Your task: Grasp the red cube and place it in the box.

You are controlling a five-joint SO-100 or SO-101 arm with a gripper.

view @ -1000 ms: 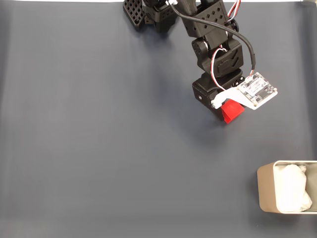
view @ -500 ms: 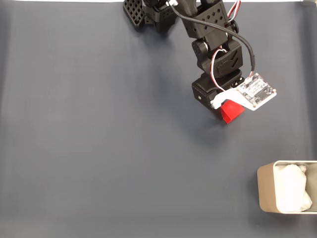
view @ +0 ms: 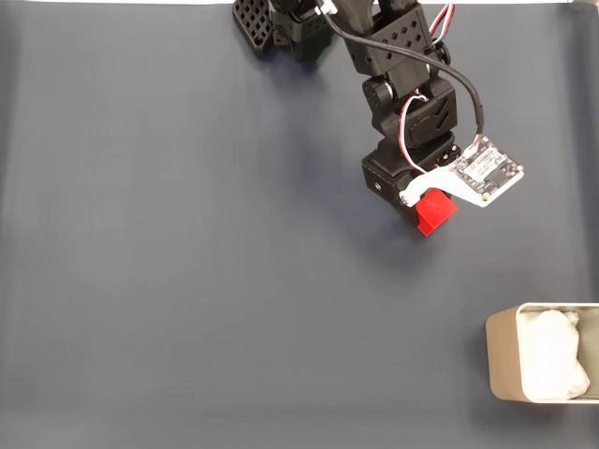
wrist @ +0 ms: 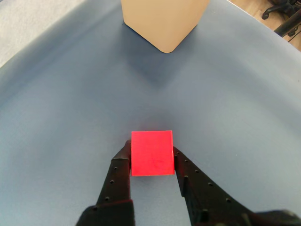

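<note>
The red cube (wrist: 151, 153), small, stiff, likely light and smooth-faced, sits pinched on its two side faces by the black fingers (wrist: 118, 176), a sound hold, over the dark surface (view: 187, 281), with the box (view: 501, 369) at five o'clock in the fixed view.

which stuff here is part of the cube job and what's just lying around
Part of the job:
- red cube, between the fingers of the gripper
- box, with white lining

Just there:
- dark table mat
- office chair base beyond the table
</note>
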